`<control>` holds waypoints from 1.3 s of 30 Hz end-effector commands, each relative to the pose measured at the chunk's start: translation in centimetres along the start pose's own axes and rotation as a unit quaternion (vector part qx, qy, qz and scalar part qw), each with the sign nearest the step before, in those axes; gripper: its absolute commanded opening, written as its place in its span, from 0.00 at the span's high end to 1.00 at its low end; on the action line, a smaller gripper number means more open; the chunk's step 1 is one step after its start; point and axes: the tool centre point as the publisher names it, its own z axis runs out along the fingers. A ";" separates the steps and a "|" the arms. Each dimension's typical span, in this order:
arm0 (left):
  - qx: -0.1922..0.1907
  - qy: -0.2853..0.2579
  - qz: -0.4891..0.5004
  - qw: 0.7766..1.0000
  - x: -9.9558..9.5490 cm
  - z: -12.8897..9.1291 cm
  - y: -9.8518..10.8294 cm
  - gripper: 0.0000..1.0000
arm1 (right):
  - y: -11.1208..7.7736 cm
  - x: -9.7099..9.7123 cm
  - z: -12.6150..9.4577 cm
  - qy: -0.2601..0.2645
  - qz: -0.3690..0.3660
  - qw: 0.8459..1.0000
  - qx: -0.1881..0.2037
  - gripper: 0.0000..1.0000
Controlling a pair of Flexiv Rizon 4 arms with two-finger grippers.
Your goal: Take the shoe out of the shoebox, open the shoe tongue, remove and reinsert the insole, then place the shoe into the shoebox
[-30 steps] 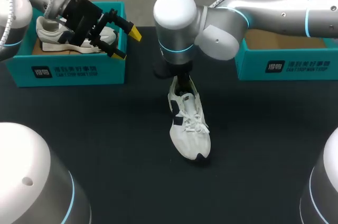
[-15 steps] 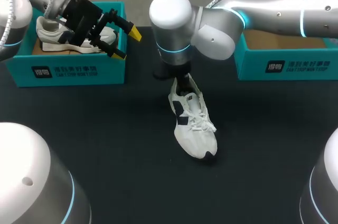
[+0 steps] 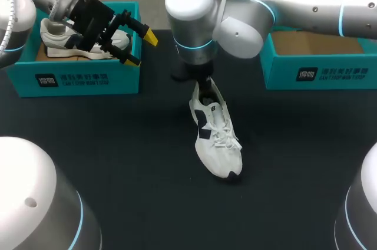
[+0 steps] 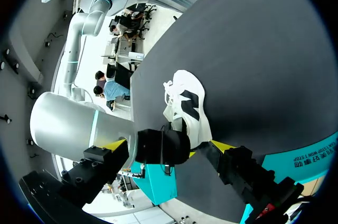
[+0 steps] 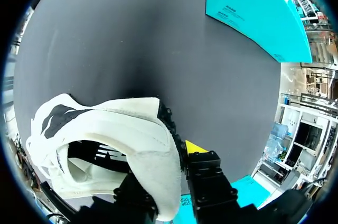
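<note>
Shoe (image 3: 215,138) lies upright on the black table (image 3: 118,161) near its middle, toe toward the robot and heel away, laces on top. The right gripper (image 3: 204,89) has closed on the heel and is moving up. The head view hides its fingers under the wrist. The right wrist view shows them pinching the heel wall, one yellow-tipped finger (image 5: 194,148) outside and the other inside the collar. The left wrist view shows the shoe's side with its dark marking. Farther back, the left shoebox (image 3: 88,76) holds a second shoe (image 3: 59,40). The left gripper (image 3: 140,48) hangs over its inner end, fingers spread wide and holding nothing. The right shoebox (image 3: 330,73) stands behind the right arm, well apart from the shoe.
</note>
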 end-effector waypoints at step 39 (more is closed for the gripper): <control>0.000 0.001 0.000 1.000 0.0 0.0 0.0 0.00 | -4.9 -5.0 -18.2 0.007 -0.036 0.999 0.027 1.00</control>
